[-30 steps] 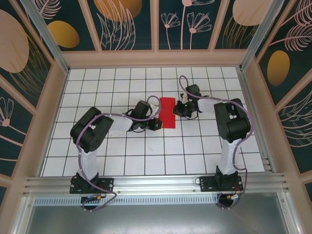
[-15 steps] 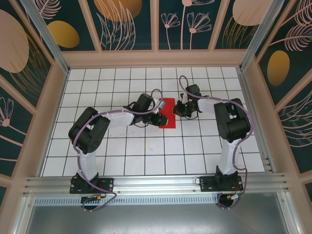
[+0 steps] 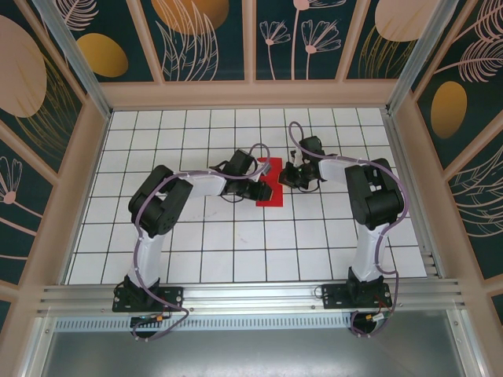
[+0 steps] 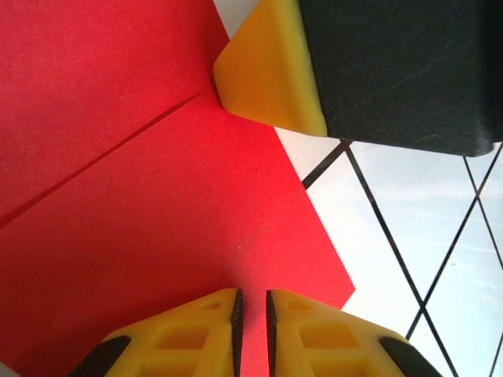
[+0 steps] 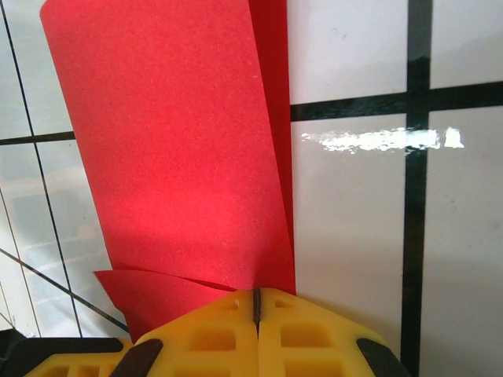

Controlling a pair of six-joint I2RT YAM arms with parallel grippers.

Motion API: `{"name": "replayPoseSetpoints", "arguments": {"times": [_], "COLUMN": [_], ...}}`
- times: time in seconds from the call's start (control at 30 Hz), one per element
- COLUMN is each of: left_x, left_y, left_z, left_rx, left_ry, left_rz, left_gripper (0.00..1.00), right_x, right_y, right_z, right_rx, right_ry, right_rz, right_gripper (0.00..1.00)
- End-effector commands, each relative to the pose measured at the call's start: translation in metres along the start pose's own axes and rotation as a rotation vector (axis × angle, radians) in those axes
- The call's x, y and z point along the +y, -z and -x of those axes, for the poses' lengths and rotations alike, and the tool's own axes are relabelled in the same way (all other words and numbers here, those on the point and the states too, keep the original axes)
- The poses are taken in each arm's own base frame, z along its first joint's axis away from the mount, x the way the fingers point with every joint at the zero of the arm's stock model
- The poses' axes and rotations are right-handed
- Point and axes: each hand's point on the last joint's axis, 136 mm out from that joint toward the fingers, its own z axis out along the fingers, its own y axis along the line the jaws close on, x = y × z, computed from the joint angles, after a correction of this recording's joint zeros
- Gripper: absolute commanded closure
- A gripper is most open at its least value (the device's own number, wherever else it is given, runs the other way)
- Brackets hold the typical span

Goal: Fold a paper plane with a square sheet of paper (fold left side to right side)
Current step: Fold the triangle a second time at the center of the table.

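The square sheet of paper [image 3: 272, 177] lies folded as a narrow red rectangle on the tiled table, its layers showing a slanting edge in the left wrist view [image 4: 157, 196]. My left gripper [image 3: 257, 189] hovers low over the sheet's left part, and its yellow fingers [image 4: 251, 314] stand a narrow slit apart with red paper below them. My right gripper [image 3: 288, 174] is shut, its tips [image 5: 255, 302] resting on the sheet's right edge [image 5: 173, 141], where a lower flap peeks out. One right fingertip [image 4: 267, 71] touches the paper.
The white grid table [image 3: 236, 251] is ringed by wooden walls [image 3: 251, 94]. Both arms bend inward over the middle rows. A metal rail [image 3: 251, 294] runs along the near edge.
My left gripper has moved right and a little back, from beside the sheet onto its left part, and its jaws have parted slightly. The right arm has stayed put.
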Motion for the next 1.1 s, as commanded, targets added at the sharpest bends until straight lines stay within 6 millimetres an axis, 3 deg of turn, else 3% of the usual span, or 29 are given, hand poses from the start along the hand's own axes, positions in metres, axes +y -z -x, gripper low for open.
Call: {"name": "replayPoseSetpoints", "arguments": {"times": [0.0,0.43,0.7,0.8,0.93,1.07], "left_x": [0.017,0.015,0.025,0.02,0.003,0.001], "left_y": [0.003,0.022,0.033,0.043,0.068,0.09], "left_z": [-0.024,-0.063,-0.079,-0.077,-0.054,-0.029], "left_rx": [0.063,0.107,0.108,0.085,-0.001,-0.09], "left_ry": [-0.002,0.012,0.023,0.035,0.023,0.04], "left_rz": [0.075,0.06,0.113,0.082,0.028,0.005], "left_gripper": [0.81,0.81,0.81,0.81,0.77,0.67], "right_x": [-0.034,-0.038,-0.034,-0.026,0.002,0.033], "right_y": [-0.014,-0.017,-0.016,-0.015,-0.002,0.025], "right_z": [-0.013,-0.013,-0.013,-0.01,0.003,0.025], "right_rx": [0.041,0.055,0.055,0.047,0.0,-0.087], "right_ry": [-0.022,-0.026,-0.021,-0.011,0.032,0.094], "right_rz": [-0.118,-0.133,-0.123,-0.085,-0.001,0.066], "right_gripper": [0.97,0.97,0.97,0.97,0.94,0.79]}}
